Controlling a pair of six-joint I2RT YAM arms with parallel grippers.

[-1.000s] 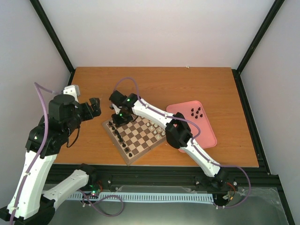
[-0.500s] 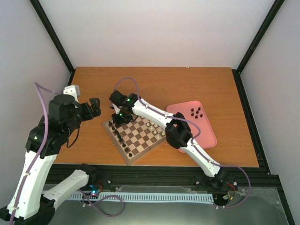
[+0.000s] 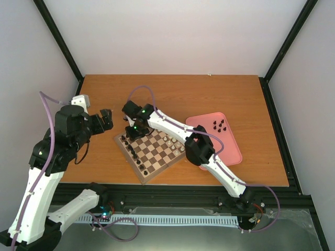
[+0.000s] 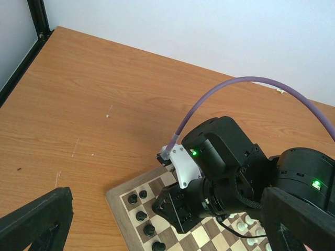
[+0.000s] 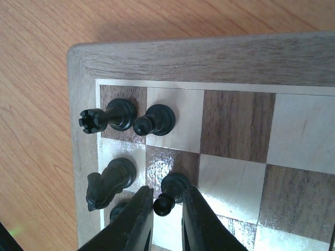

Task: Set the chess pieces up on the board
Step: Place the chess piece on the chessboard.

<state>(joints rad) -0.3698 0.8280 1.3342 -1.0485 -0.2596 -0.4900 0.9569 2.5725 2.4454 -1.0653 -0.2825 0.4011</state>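
Between narrowly parted fingers (image 5: 137, 219) of the right hand (image 5: 167, 191) stands a black pawn (image 5: 173, 185)

The left arm (image 3: 39, 172) rises from its base at the near left and bends inward, elbow high; the left gripper (image 3: 106, 120) hangs in the air, its fingers (image 4: 36, 219) spread wide, holding nothing; the right arm (image 3: 220, 170) stretches far forward and across to the left, wrist bent down; the right gripper (image 3: 131, 133) points steeply down, its fingers (image 5: 137, 222) parted only narrowly.
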